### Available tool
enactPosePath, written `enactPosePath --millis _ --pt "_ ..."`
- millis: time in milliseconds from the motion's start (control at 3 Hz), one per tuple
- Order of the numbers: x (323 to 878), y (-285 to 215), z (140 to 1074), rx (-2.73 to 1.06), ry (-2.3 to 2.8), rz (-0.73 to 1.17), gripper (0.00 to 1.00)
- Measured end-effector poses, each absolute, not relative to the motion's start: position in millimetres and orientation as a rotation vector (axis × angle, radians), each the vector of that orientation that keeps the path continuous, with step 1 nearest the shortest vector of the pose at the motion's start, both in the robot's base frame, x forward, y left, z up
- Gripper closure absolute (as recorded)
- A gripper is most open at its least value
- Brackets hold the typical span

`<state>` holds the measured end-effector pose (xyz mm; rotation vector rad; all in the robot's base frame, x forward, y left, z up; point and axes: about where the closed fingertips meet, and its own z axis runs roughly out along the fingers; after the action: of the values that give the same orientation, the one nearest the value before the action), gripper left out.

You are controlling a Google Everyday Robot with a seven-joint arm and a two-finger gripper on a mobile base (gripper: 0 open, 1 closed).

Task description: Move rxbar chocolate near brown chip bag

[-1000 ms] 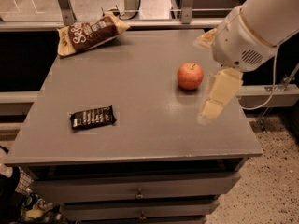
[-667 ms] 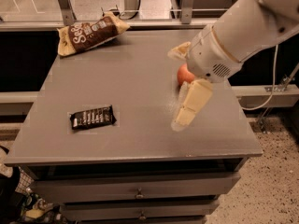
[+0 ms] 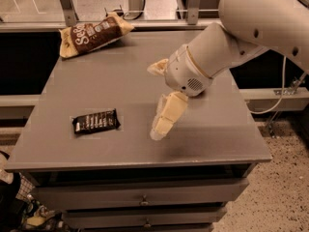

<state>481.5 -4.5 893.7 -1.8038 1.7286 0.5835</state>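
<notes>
The rxbar chocolate point(image 3: 96, 122), a small flat black bar with white lettering, lies on the front left of the grey table point(image 3: 111, 76). The brown chip bag point(image 3: 92, 35), crinkled with tan ends and white lettering, lies at the table's back left corner. My gripper point(image 3: 154, 103) hovers over the table's middle, to the right of the bar and apart from it. It is open and empty. One cream finger point(image 3: 166, 116) points down and left; the other point(image 3: 157, 67) sticks out higher up.
My large white arm point(image 3: 251, 28) reaches in from the upper right and covers the table's right middle. Drawers point(image 3: 145, 199) sit under the tabletop. A rail and posts point(image 3: 67, 6) run behind the table. A speckled floor point(image 3: 280, 187) lies to the right.
My arm and gripper have moved left and forward across the table, toward the bar. The red apple seen earlier is now hidden behind the arm. The bar and bag have not moved.
</notes>
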Motion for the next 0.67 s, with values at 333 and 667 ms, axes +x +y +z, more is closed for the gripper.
enactPosePath --millis 333,667 --pt "485 2 890 -1.811 1.722 0.597 0.00" --pt "498 24 875 -1.838 1.700 0.654 0.00"
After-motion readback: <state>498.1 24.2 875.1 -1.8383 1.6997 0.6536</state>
